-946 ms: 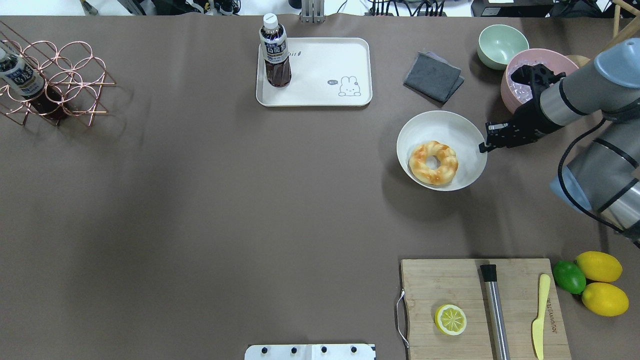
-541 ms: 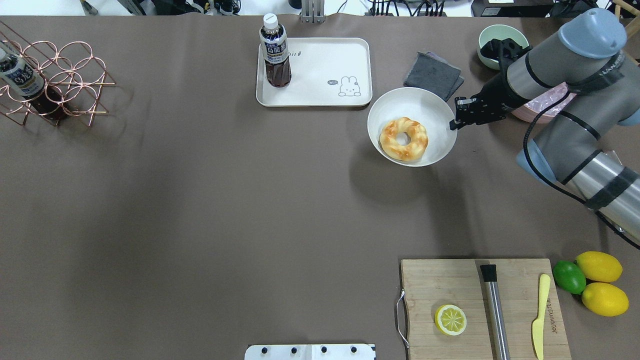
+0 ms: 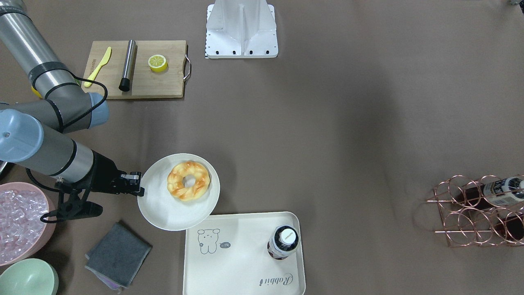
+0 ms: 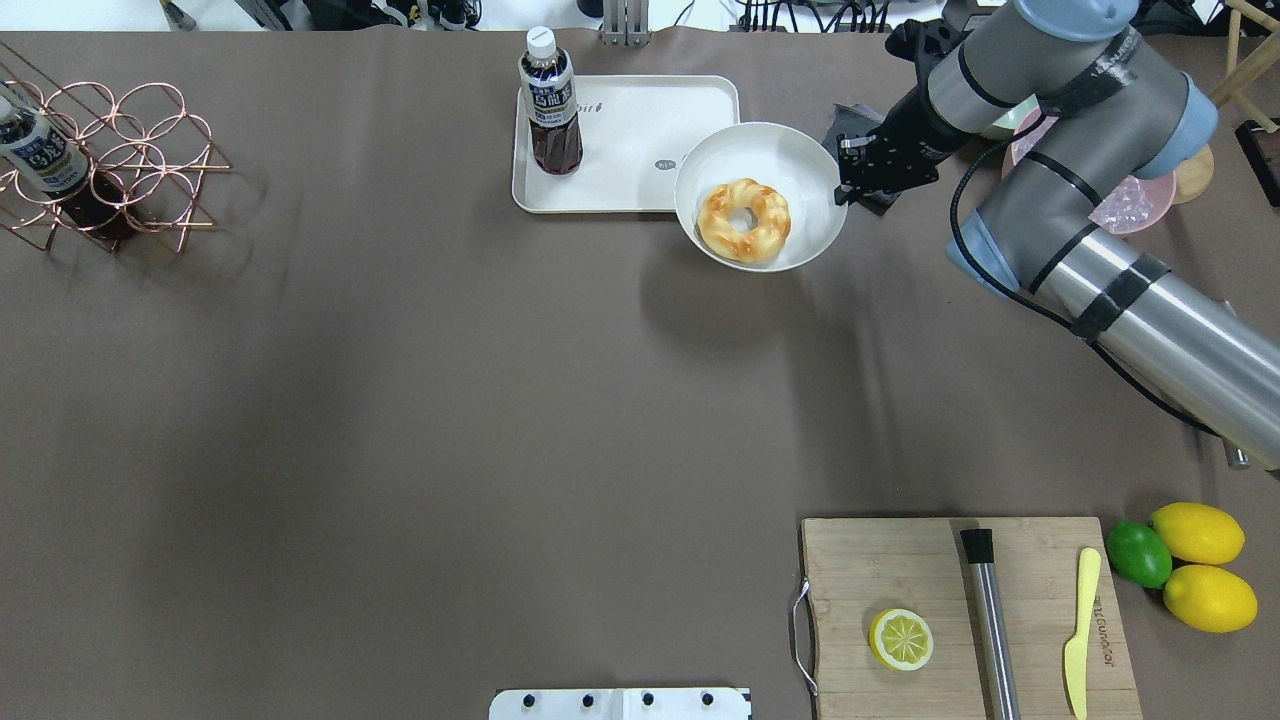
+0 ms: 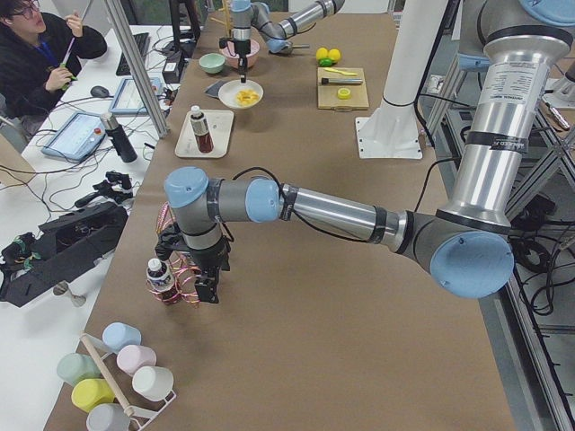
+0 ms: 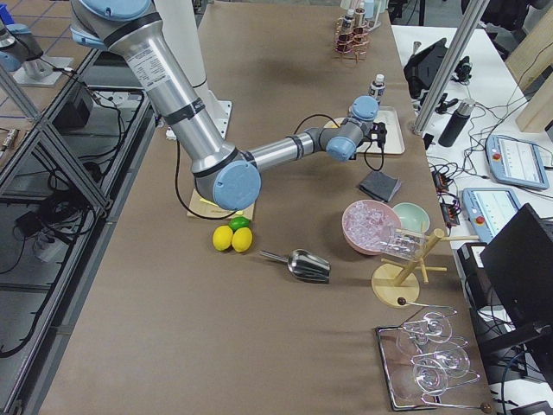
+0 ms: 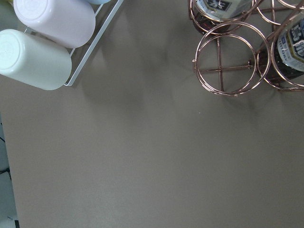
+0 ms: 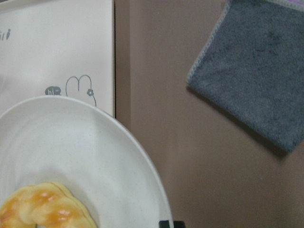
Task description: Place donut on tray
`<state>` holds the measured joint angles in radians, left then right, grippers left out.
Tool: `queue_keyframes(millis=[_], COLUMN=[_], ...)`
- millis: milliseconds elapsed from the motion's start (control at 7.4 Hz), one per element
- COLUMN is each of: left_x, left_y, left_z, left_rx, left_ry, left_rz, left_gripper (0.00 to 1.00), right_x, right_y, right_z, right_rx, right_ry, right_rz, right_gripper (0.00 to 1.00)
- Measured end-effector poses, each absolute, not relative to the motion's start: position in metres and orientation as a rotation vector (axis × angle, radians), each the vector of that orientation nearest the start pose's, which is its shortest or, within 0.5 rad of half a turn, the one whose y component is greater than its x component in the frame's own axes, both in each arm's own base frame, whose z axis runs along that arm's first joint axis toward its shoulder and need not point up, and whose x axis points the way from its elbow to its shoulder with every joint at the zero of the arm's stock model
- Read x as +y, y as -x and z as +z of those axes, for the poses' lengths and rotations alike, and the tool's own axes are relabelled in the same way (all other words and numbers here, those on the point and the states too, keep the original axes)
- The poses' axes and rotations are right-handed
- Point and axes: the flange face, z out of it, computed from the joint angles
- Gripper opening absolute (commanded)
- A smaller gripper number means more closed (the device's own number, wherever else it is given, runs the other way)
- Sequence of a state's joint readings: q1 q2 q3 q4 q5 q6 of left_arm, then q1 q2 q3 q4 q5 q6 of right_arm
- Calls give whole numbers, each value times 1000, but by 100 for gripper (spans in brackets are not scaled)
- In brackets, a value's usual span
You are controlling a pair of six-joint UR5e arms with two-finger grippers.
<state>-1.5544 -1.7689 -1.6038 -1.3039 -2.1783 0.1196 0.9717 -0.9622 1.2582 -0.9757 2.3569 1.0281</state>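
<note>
At the desk's point(image 4: 400, 400) far left, seen from overhead, stands a copper wire rack point(image 4: 118, 165). The left hand point(image 5: 203, 285) hovers beside it in the side view, and I cannot tell whether it is wide or narrow. Further right, a dark drink bottle point(image 4: 550, 110) stands upright at the middle of the tray's left end. The tray's middle is bare, and that is the open room for a drop. A white plate point(image 4: 770, 155) overlaps the tray's right edge and partly covers the rabbit drawing; its shadow on the desk suggests it is lifted. The donut point(image 4: 744, 221) lies on the plate's near-left part, apparently past the tray's near rim and not yet on the tray. The right hand point(image 4: 845, 188) is closed narrow on the plate's right rim, above the edge of a grey cloth point(image 8: 256, 71).

Tipped from here, the donut would likely slide onto the desk. The one-sided pinch could let the plate twist. Carried too far left, the plate could knock the bottle.
</note>
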Motion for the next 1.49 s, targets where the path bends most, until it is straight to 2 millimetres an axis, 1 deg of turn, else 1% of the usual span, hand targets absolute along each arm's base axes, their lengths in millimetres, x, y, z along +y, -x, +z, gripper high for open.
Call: queue_keyframes(millis=[270, 541, 811, 946, 1081, 1216, 1486], left_x=[-564, -566, -568, -570, -571, -571, -572], left_y=[67, 67, 67, 67, 67, 67, 67], left_z=[574, 572, 569, 565, 563, 562, 561], left_rx=[609, 610, 609, 609, 610, 610, 610], left_ry=[2, -1, 2, 12, 19, 23, 24], left_rz=[121, 123, 121, 118, 116, 114, 115], left_gripper=[98, 98, 98, 98, 98, 98, 98], right_x=[-681, -717, -742, -753, -759, -762, -764], right_y=[373, 389, 406, 418, 428, 436, 455], right_z=[347, 327, 312, 305, 305, 307, 304], right_rx=[-1093, -1070, -1040, -1020, -1012, -1010, -993], right_ry=[-43, -40, -37, -39, -51, -64, -81], right_rz=[61, 84, 104, 112, 112, 108, 107], right_gripper=[0, 0, 0, 0, 0, 0, 0])
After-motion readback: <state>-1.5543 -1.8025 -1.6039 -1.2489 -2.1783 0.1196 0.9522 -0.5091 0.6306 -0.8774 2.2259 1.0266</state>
